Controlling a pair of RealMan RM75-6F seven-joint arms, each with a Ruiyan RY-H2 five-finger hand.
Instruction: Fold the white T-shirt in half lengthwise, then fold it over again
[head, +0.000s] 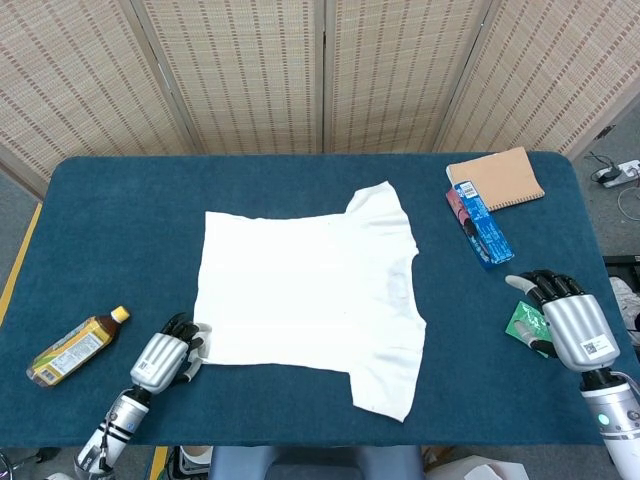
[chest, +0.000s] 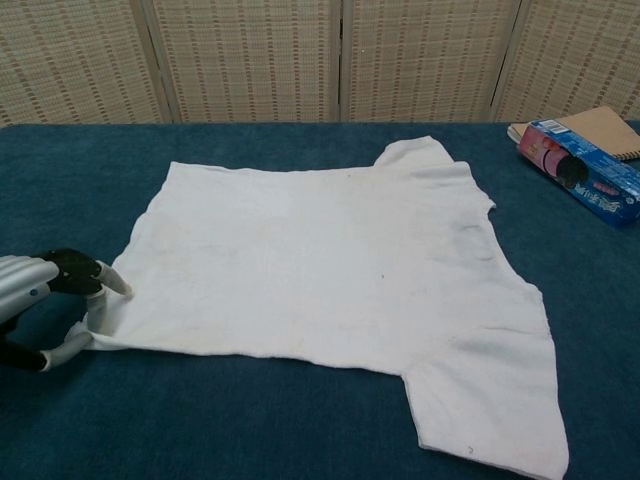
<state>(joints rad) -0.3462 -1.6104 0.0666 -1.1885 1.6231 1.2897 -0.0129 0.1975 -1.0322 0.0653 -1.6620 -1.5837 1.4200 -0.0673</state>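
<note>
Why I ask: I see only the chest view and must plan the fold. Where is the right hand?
Observer: The right hand is over the near right part of the table, its fingers apart, holding nothing.
Operator: Anything under it?
Observer: A small green packet lies there, partly hidden by its fingers.
Operator: Anything beside the left hand?
Observer: A bottle lies on its side to the left of the left hand, apart from it.
</note>
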